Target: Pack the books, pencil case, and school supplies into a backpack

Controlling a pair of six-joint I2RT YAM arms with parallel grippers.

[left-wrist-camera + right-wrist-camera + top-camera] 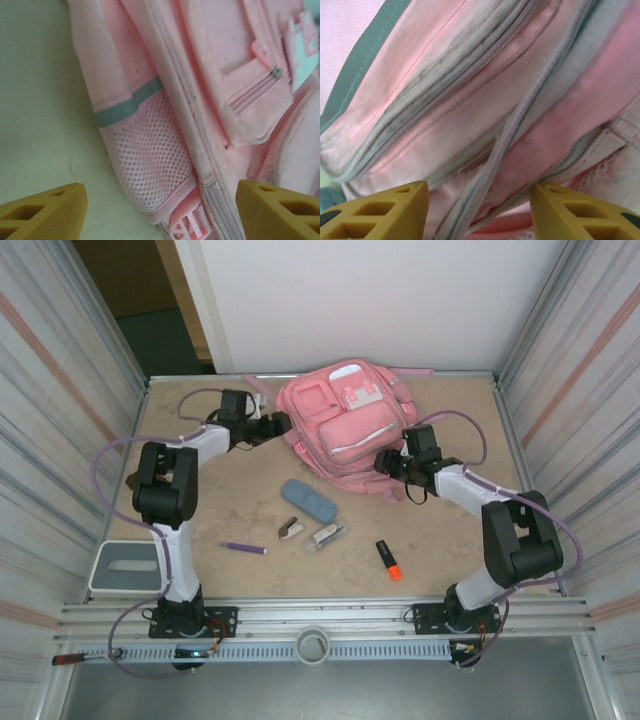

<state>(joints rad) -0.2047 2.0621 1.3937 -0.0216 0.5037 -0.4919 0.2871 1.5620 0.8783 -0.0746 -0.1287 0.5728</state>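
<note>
The pink backpack [345, 430] lies flat at the back middle of the table. My left gripper [275, 426] is at its left side, open. In the left wrist view the left gripper [161, 210] stands wide apart around the mesh side pocket [150, 165] without touching it. My right gripper [390, 462] is at the lower right edge, open. In the right wrist view the right gripper [479, 200] straddles a fold of backpack fabric with a zip line [520, 125]. The blue-grey pencil case [308, 502], purple pen [243, 548], stapler-like piece [290, 530], clear clip [327, 535] and orange highlighter [388, 560] lie on the table. The books are out of view.
A white-and-grey bin [125, 568] sits at the front left corner. A metal rail [320, 618] runs along the near edge. Ribbed walls close in both sides. Bare table [240, 490] lies between the arms and the small items.
</note>
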